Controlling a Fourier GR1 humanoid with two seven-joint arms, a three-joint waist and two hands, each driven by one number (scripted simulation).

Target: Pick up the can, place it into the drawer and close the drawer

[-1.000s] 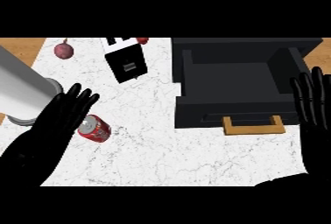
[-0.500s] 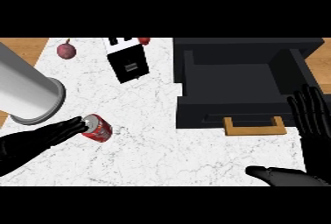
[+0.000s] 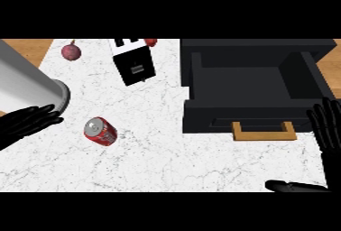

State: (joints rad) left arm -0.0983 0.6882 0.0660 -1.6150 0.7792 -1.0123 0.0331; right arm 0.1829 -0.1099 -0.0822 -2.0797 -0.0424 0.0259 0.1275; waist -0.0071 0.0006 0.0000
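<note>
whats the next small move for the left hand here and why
Probably move the left hand rightward and curl it round the can. The can stands upright on the counter, ungrasped, just right of the open fingers, and the drawer already stands open.

One red can (image 3: 100, 131) stands on the white counter (image 3: 160, 153), just right of the left hand (image 3: 26, 124). One black drawer (image 3: 256, 85) stands open, up and to the left of the right hand (image 3: 328, 128), and it has one tan handle (image 3: 264, 131), just left of that hand. One large grey cylinder (image 3: 26, 88) stands directly above the left hand. One black box (image 3: 135, 67) sits farther up and to the right of the left hand. There are two small reddish fruits: one (image 3: 72, 50) well above the left hand, one (image 3: 150, 42) beside the box's top. Two black hands show, one at each side edge
</note>
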